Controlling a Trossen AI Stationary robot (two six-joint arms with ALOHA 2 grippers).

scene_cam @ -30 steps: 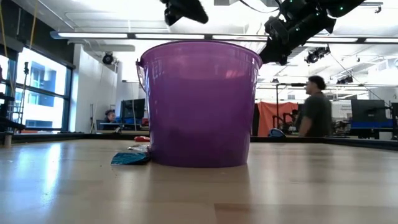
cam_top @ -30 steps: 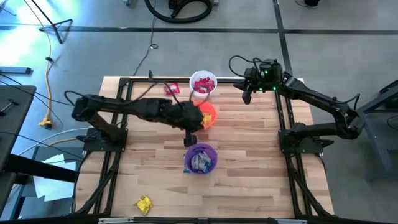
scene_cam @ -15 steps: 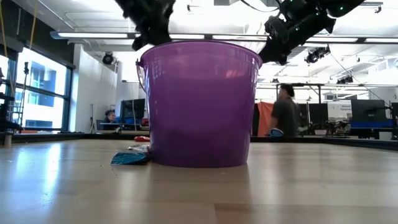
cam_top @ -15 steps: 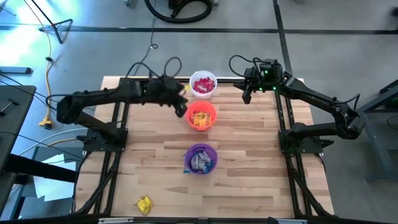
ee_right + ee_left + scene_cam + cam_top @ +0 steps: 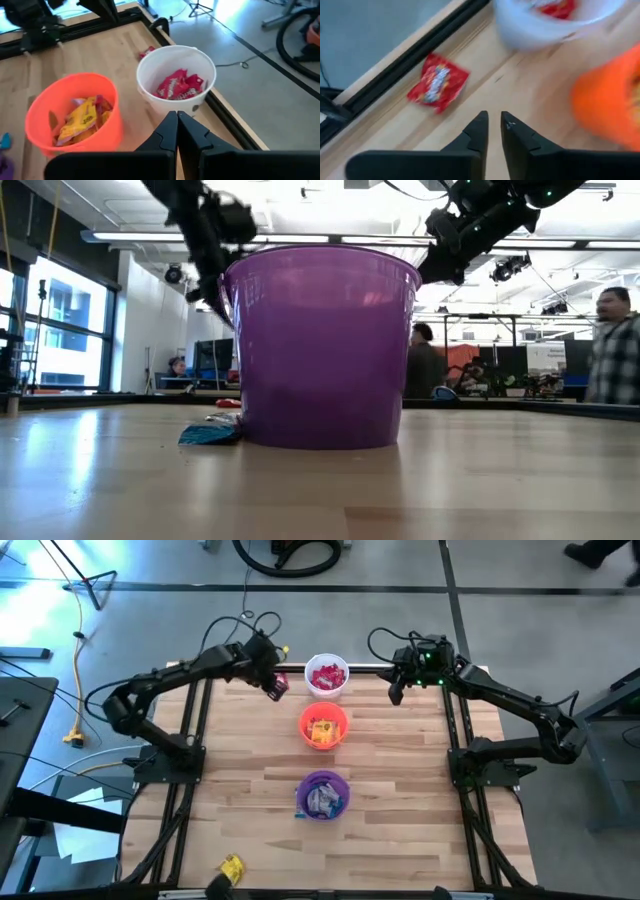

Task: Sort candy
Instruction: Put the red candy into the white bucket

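A red candy (image 5: 279, 683) (image 5: 438, 82) lies flat on the table just left of the white cup (image 5: 327, 675), near the far edge. My left gripper (image 5: 273, 688) (image 5: 494, 122) hovers well above this candy, empty, with only a narrow gap between its fingers. The white cup (image 5: 176, 80) holds red candies and the orange cup (image 5: 323, 727) (image 5: 75, 115) yellow ones. The purple cup (image 5: 322, 795) (image 5: 320, 345) holds blue-white ones. A blue candy (image 5: 210, 435) lies beside the purple cup and a yellow candy (image 5: 232, 868) near the near-left corner. My right gripper (image 5: 397, 695) (image 5: 176, 120) waits shut, above the table right of the white cup.
The three cups stand in a line down the table's middle. A black frame rail (image 5: 240, 668) runs along the far edge just behind the red candy. People (image 5: 425, 360) move in the room beyond the table. Bare wood lies left and right of the cups.
My left gripper has swung from above the gap between the orange and purple cups toward the far-left, past the orange cup, and now hangs over the red candy by the far edge. People in the room behind have walked across.
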